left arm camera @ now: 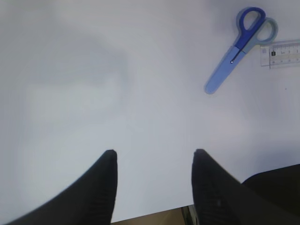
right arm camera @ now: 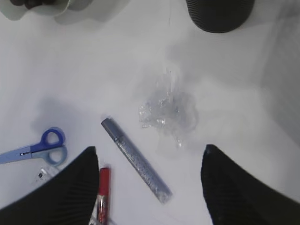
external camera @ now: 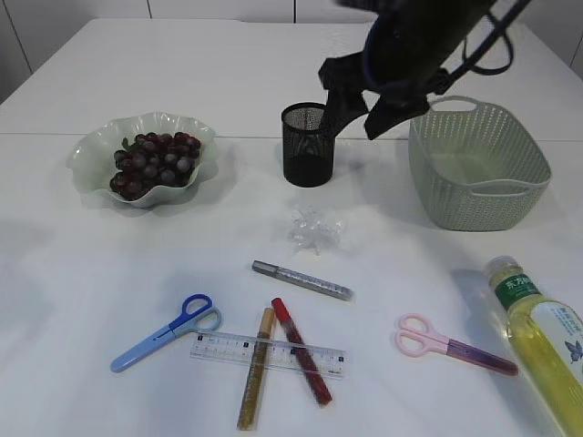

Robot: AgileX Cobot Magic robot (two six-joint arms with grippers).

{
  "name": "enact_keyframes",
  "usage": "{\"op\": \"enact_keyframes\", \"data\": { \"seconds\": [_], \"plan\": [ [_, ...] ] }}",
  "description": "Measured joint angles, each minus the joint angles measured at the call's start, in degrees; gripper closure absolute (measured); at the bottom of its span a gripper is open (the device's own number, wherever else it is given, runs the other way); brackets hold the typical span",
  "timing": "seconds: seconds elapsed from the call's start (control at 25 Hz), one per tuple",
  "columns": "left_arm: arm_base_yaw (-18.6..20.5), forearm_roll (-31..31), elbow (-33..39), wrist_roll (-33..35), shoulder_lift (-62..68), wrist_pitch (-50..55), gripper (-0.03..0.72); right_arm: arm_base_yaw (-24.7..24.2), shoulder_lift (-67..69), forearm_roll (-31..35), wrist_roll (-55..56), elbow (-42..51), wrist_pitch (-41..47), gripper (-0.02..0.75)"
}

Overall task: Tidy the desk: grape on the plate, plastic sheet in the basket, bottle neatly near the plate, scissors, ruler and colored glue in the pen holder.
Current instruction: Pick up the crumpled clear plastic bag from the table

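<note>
While the right arm [external camera: 401,64] hangs dark and blurry over the back of the white table [external camera: 182,64] in the exterior view, its fingers can be made out there. Below it stands the black mesh pen holder [external camera: 307,144], with the green basket [external camera: 478,164] to the right. A wavy green plate [external camera: 144,157] on the left holds the grapes [external camera: 153,164]. The crumpled plastic sheet [external camera: 316,228] lies in front of the pen holder. Nearer the camera lie a silver glue tube [external camera: 301,279], blue scissors [external camera: 164,331], a clear ruler [external camera: 268,353], a gold glue tube [external camera: 256,368], a red glue tube [external camera: 301,350] and pink scissors [external camera: 451,346]. The yellow bottle [external camera: 544,341] lies on its side at the right edge.

From the left wrist, the left fingers [left arm camera: 153,185] are spread apart and hold nothing. The blue scissors [left arm camera: 241,47] lie far ahead of the right finger, touching the ruler [left arm camera: 281,54] end.

From the right wrist, the right fingers [right arm camera: 150,187] are spread wide and hold nothing. The plastic sheet [right arm camera: 168,112] lies just ahead, between them. The silver glue tube [right arm camera: 136,159] lies slanted between them too. The red glue tube [right arm camera: 102,194] sits beside the left finger, the blue scissors [right arm camera: 40,147] out past it. The pen holder [right arm camera: 219,13] is far ahead.
</note>
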Motion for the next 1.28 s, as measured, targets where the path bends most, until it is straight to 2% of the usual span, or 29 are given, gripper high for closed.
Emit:
{"op": "enact_keyframes", "data": {
  "seconds": [0.16,0.32,0.6,0.96,1.28],
  "plan": [
    [0.0,0.0,0.0,0.0,0.0,0.4,0.321,0.8,7.1,0.0,-3.3,-3.8,0.5,0.137],
    [0.0,0.0,0.0,0.0,0.0,0.5,0.323,0.9,10.8,0.0,-6.3,-4.1,0.5,0.11],
    [0.0,0.0,0.0,0.0,0.0,0.4,0.328,0.9,14.5,0.1,-9.3,-4.4,-1.4,0.108],
    [0.0,0.0,0.0,0.0,0.0,0.4,0.337,0.9,19.0,3.7,-12.6,-4.5,-3.5,0.108],
    [0.0,-0.8,0.0,-0.4,0.0,0.4,0.337,0.9,21.8,4.2,-13.0,-4.5,-5.2,0.134]
  ]
}}
